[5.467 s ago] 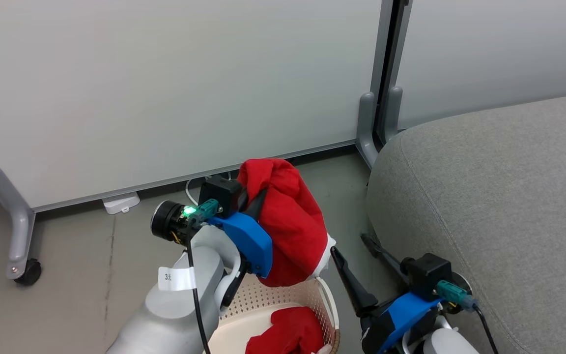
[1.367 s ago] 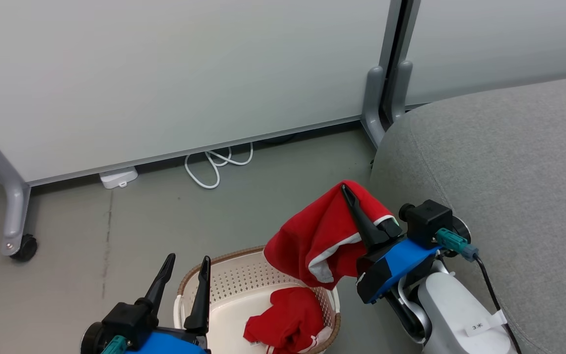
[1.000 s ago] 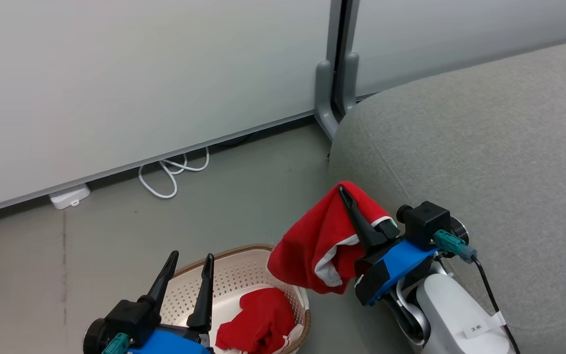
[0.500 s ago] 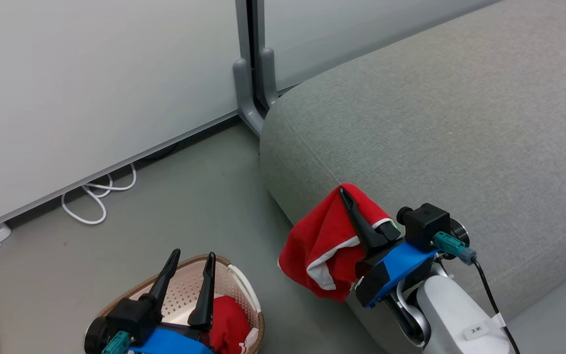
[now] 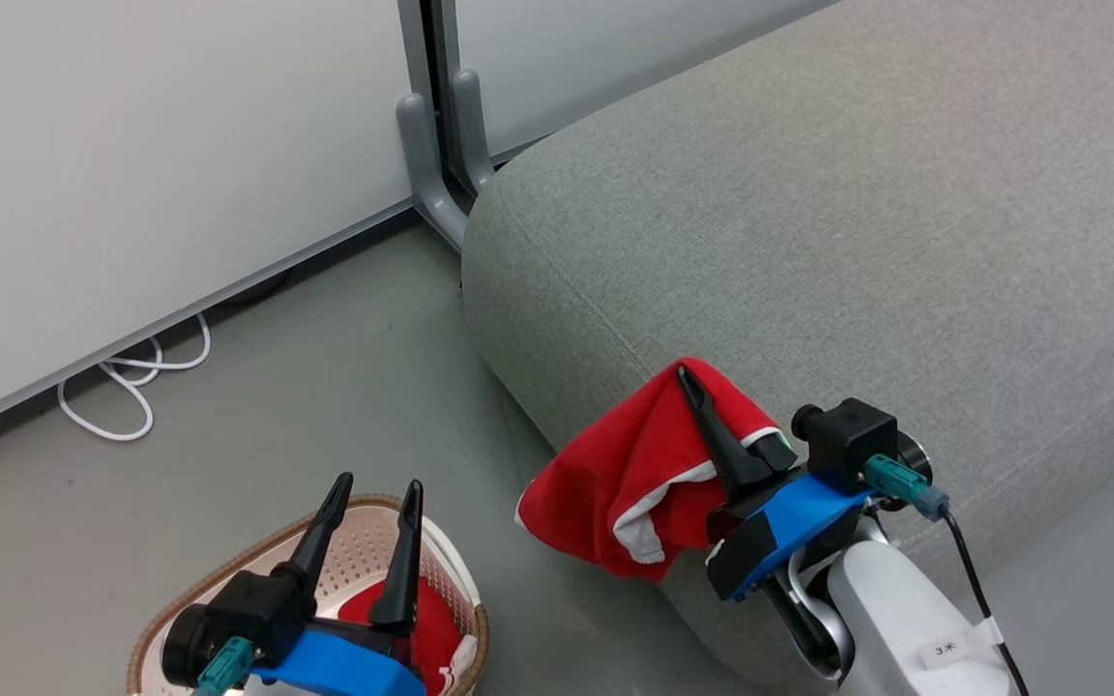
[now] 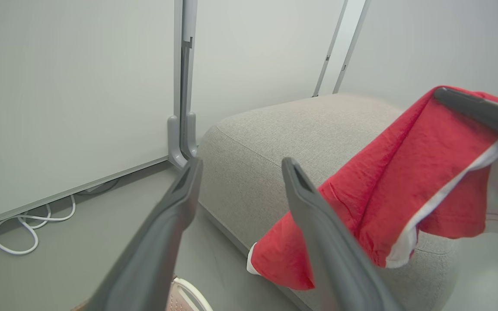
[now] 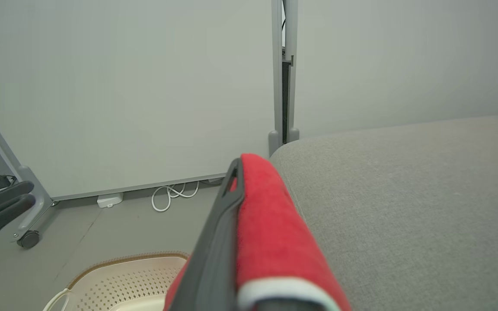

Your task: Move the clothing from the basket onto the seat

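Note:
A red garment with white trim [image 5: 634, 478] hangs from my right gripper [image 5: 688, 379], which is shut on it, at the near left edge of the grey seat [image 5: 808, 213]. In the right wrist view the red cloth [image 7: 270, 242] drapes over the dark finger [image 7: 218, 242] beside the seat [image 7: 404, 194]. My left gripper [image 5: 375, 486] stands open above the cream basket [image 5: 248, 570], where a second red garment [image 5: 436, 628] lies. The left wrist view shows the open fingers [image 6: 167, 229], the hanging garment [image 6: 396, 185] and the seat [image 6: 275, 142].
Pale partition panels [image 5: 131, 145] on grey feet [image 5: 426, 184] stand behind the seat. A white cable [image 5: 122, 391] coils on the grey floor [image 5: 325, 387] by the panel base. A castor [image 7: 28, 238] shows at the left of the right wrist view.
The camera has swung right, so basket and panels slid left and more seat shows. The right gripper has taken the red garment, now by the seat's edge. The left gripper has opened.

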Available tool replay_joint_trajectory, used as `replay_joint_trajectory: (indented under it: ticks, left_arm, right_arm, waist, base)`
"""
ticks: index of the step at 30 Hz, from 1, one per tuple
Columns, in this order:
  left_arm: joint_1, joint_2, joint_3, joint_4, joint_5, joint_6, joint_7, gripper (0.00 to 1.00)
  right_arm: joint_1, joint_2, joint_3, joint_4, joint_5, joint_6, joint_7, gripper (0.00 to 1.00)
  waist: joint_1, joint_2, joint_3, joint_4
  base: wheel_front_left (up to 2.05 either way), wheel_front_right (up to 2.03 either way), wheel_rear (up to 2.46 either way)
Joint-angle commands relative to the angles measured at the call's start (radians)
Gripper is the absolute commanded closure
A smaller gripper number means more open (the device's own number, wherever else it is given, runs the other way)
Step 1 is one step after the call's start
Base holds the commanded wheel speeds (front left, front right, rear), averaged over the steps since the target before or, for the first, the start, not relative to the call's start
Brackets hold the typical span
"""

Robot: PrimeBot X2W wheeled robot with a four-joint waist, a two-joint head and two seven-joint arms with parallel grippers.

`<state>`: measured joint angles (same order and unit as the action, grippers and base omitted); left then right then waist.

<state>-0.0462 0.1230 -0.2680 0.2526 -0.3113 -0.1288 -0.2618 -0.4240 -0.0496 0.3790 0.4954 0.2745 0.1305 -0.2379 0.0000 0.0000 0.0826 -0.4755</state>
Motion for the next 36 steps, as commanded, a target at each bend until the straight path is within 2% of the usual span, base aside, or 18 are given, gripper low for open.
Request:
replay_joint_trajectory:
  ticks: [1,8,15,22,27,32,36]
  left_arm:
    - [-0.017,0.005,0.002,-0.004,0.005,-0.002,-0.005,0.0]
    - [-0.043,0.017,-0.009,-0.007,0.005,-0.002,-0.005,0.0]
    - [-0.109,0.059,-0.028,-0.021,0.013,-0.002,-0.005,0.0]
    - [-0.225,0.115,-0.086,-0.052,0.022,-0.002,-0.005,0.0]
    - [-0.325,0.147,-0.137,-0.069,0.031,-0.002,-0.005,0.0]
    - [-0.414,0.172,-0.185,-0.083,0.037,-0.002,-0.005,0.0]
    - [-0.468,0.182,-0.213,-0.085,0.04,-0.002,-0.005,0.0]
  right_arm:
    - [-0.001,-0.002,-0.005,-0.005,0.001,0.0,-0.002,1.0]
    - [-0.054,-0.001,-0.055,-0.002,0.0,0.0,0.005,1.0]
    - [-0.259,-0.004,-0.25,-0.028,-0.067,0.0,0.068,1.0]
    - [-0.482,-0.08,-0.493,-0.109,-0.145,0.0,0.163,1.0]
    - [-0.581,-0.166,-0.639,-0.157,-0.177,0.0,0.211,1.0]
    - [-0.626,-0.225,-0.75,-0.117,-0.197,0.0,0.203,1.0]
    - [-0.628,-0.238,-0.812,-0.027,-0.204,0.0,0.171,1.0]
  waist:
    - [0.0,0.0,0.004,0.002]
    - [0.0,0.0,0.05,0.02]
    - [0.0,0.0,0.166,0.052]
    - [0.0,0.0,0.333,0.118]
    - [0.0,0.0,0.457,0.162]
    - [0.0,0.0,0.56,0.192]
    - [0.0,0.0,0.619,0.207]
  base:
    - [0.0,0.0,0.0]
    - [0.0,0.0,0.0]
    - [0.0,0.0,0.0]
    - [0.0,0.0,0.0]
    - [0.0,0.0,0.0]
    - [0.0,0.0,0.0]
    - [0.0,0.0,0.0]
